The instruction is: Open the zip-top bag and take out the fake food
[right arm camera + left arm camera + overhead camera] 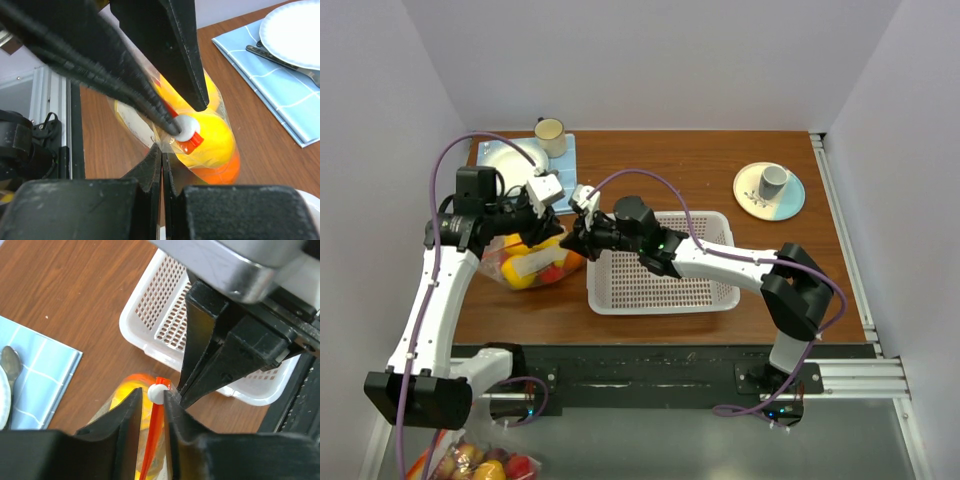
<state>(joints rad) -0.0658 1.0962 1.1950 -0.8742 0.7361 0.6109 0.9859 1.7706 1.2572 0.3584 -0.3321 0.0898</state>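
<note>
The zip-top bag point(525, 262) lies on the wooden table left of centre. It holds fake food point(532, 272): yellow, orange and red pieces. Its orange-red zip strip point(152, 435) runs between my left gripper's fingers, and the white slider point(157, 393) sits at their tips. My left gripper point(151, 396) is open and straddles the slider, which touches one finger. My right gripper point(161, 150) is shut on a clear corner of the bag just beside the slider point(186, 127). A yellow fruit point(215, 140) and an orange one point(222, 172) show through the plastic.
A white perforated basket point(660, 305) stands right of the bag, under the right arm. A blue mat point(565, 160) with a white plate, a spoon point(10, 362) and a cup point(550, 130) lies at the back left. A plate with a cup point(772, 185) sits at the back right.
</note>
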